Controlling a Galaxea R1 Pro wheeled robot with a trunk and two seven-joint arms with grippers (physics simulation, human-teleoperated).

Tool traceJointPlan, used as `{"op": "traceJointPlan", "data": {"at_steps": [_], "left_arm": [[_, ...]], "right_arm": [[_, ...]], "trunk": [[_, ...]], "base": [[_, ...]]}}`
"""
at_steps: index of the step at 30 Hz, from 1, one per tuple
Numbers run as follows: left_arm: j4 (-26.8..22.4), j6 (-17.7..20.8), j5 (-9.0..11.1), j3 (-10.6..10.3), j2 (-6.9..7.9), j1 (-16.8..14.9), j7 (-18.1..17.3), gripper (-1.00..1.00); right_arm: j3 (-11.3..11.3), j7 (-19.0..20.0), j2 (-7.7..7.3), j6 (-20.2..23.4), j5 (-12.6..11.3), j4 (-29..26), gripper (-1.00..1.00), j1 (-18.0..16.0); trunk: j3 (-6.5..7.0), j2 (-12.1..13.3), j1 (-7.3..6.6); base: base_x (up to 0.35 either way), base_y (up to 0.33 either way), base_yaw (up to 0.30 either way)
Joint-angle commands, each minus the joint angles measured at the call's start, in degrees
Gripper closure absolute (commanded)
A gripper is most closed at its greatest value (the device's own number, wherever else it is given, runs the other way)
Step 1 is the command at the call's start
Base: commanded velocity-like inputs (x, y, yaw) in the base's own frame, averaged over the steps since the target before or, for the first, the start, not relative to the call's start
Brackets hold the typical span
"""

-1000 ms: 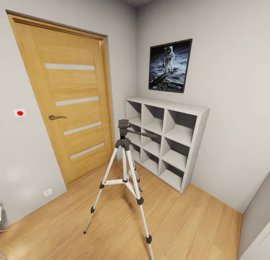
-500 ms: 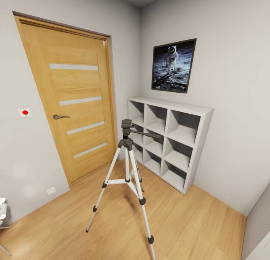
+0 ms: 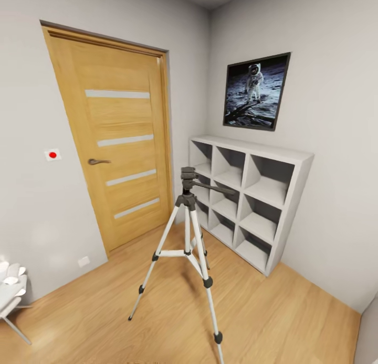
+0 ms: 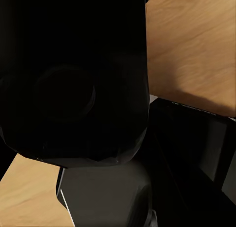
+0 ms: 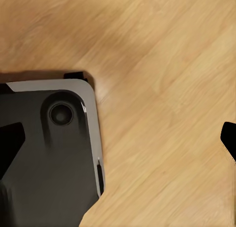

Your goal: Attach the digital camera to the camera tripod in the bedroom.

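The camera tripod [image 3: 187, 183] stands on the light wood floor in the middle of the head view. It has silver legs and a dark grey head, with its pan handle pointing right toward the shelves. A chunky black body with a round lens shape, the digital camera [image 4: 73, 89], sits very close in the left wrist view, apparently held in my left gripper, whose fingers are hidden. My right gripper [image 5: 118, 143] hangs open over bare floor, with only its dark fingertips [image 5: 10, 143] showing at the picture's edges.
A wooden door [image 3: 123, 154] is behind the tripod on the left. White cube shelves [image 3: 252, 146] stand along the right wall under an astronaut poster [image 3: 256, 91]. A white wall plate with a red dot [image 3: 52, 154] is beside the door. A white piece of furniture [image 3: 10, 293] is at the lower left. My dark base [image 5: 49, 163] is below the right gripper.
The whole head view has shifted: door, tripod and shelves all sit further right in the picture, and the white furniture has come into view at the lower left. The tripod itself has not moved.
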Motion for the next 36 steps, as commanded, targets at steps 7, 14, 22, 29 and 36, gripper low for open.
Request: {"op": "traceJointPlan", "data": {"at_steps": [7,14,22,29,36], "left_arm": [[0.0,0.0,0.4,-0.5,0.01,0.0,-0.1,1.00],[0.0,0.0,0.4,-0.5,0.01,0.0,-0.1,1.00],[0.0,0.0,0.4,-0.5,0.01,0.0,-0.1,1.00],[0.0,0.0,0.4,-0.5,0.01,0.0,-0.1,1.00],[0.0,0.0,0.4,-0.5,0.01,0.0,-0.1,1.00]], "right_arm": [[-0.4,-0.2,-0.02,-0.3,0.5,0.2,-1.00,-0.1],[-0.4,-0.2,0.12,-0.3,0.4,0.2,-1.00,-0.1],[-0.4,-0.2,0.26,-0.3,0.4,0.2,-1.00,-0.1],[-0.4,-0.1,0.32,-0.3,0.4,0.2,-1.00,-0.1],[-0.4,-0.1,0.47,-0.3,0.3,0.2,-1.00,-0.1]], "trunk": [[-0.06,-0.1,0.03],[-0.06,-0.1,0.03],[-0.06,-0.1,0.03],[-0.06,-0.1,0.03],[-0.06,-0.1,0.03]], "base": [[0.000,0.000,0.266],[0.000,0.000,0.061],[0.000,0.000,0.008],[0.000,0.000,0.000],[0.000,0.000,0.000]]}}
